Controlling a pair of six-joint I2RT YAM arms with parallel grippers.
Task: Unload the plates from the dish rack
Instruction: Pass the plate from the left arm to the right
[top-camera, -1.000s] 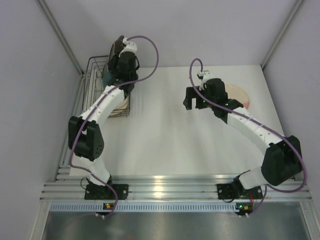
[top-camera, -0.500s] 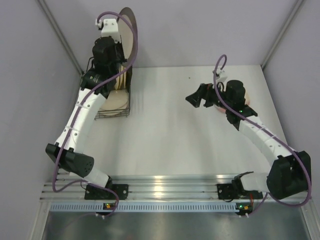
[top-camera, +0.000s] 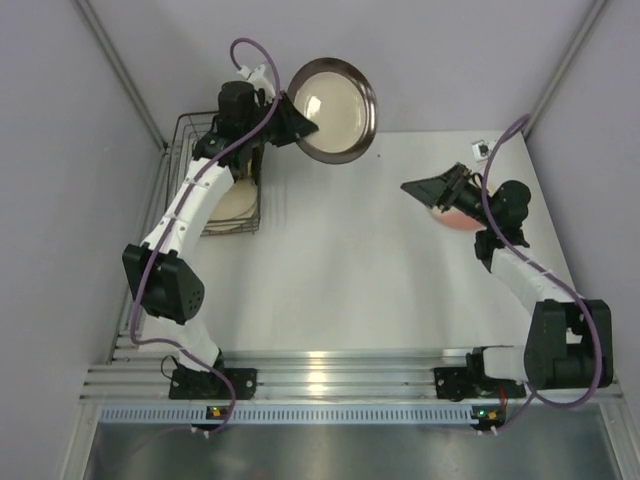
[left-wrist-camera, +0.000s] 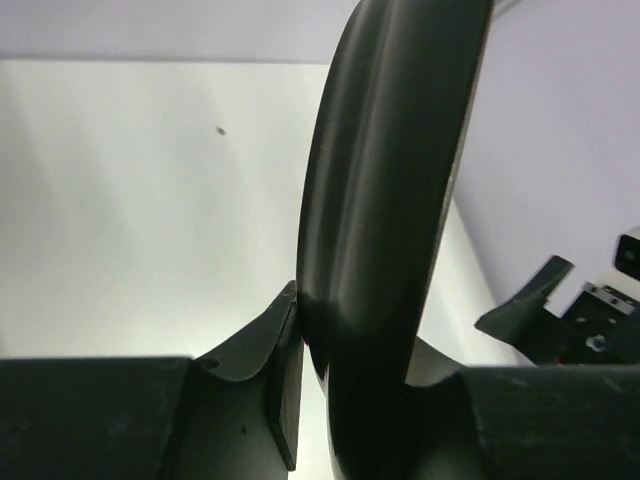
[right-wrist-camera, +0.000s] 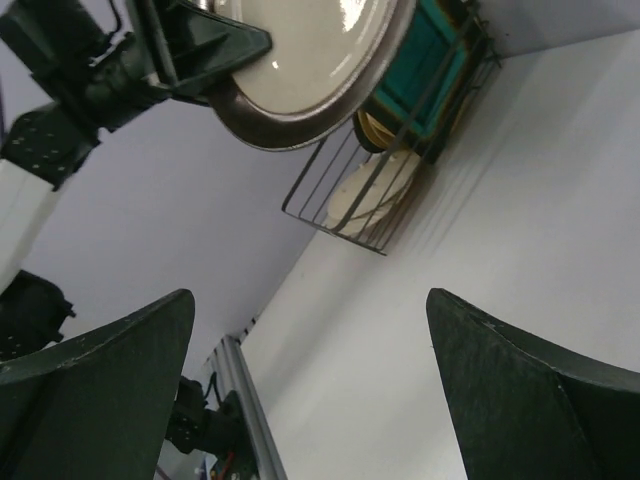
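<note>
My left gripper (top-camera: 298, 124) is shut on the rim of a round cream plate (top-camera: 335, 97) with a dark brown rim and holds it in the air to the right of the dish rack (top-camera: 192, 150), its shiny inside facing up. In the left wrist view the plate's dark edge (left-wrist-camera: 390, 190) stands upright between the jaws of my left gripper (left-wrist-camera: 355, 365). The dark wire dish rack (right-wrist-camera: 345, 215) holds a teal plate (right-wrist-camera: 428, 72) and a cream plate (right-wrist-camera: 372, 192). My right gripper (top-camera: 432, 187) is open and empty at mid-right, pointing toward the dark-rimmed plate (right-wrist-camera: 305, 60).
A pinkish round plate (top-camera: 457, 220) lies on the table under my right arm. My right arm's wrist camera sits at the back right. Grey walls close the left, back and right sides. An aluminium rail (top-camera: 340, 375) runs along the near edge.
My left arm has swung the dark-rimmed cream plate from above the rack out to the right and turned its face upward. My right gripper has drawn back to the right and tilted toward the rack.
</note>
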